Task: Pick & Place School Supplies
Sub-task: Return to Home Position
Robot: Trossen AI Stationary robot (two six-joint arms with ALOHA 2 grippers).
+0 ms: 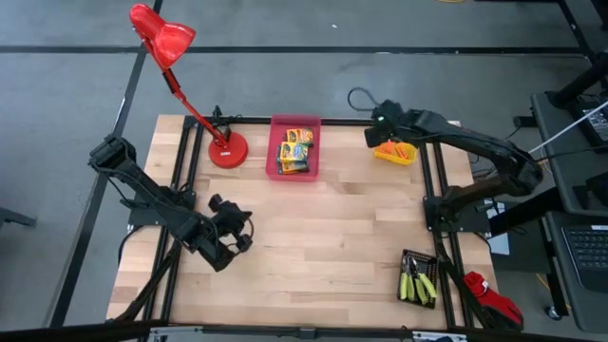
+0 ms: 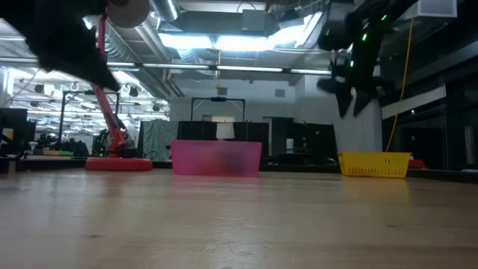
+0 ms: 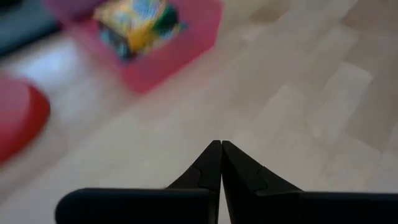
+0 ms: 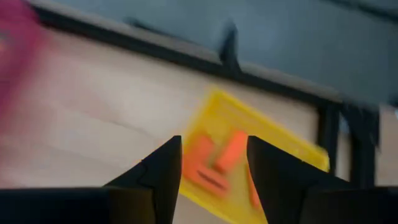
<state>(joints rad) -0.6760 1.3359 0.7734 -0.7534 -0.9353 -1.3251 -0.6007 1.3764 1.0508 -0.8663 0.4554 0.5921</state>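
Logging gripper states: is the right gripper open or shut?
Open: right gripper shows a wide gap; orange erasers in the yellow bin are visible through it.

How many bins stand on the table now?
3: the pink bin beside the red lamp, the yellow bin farther right, the black bin with pliers at the right edge.

In the right wrist view the yellow bin (image 4: pixel 273 124) and its orange pieces (image 4: pixel 231 151) blur together, so their number is unclear. In the left wrist view the crayon boxes (image 3: pixel 134 22) are a smear and the pink bin (image 3: pixel 186 43) is cut off. The low view hides both bins' contents behind their walls. The pliers (image 1: pixel 418 280) are too small to count.
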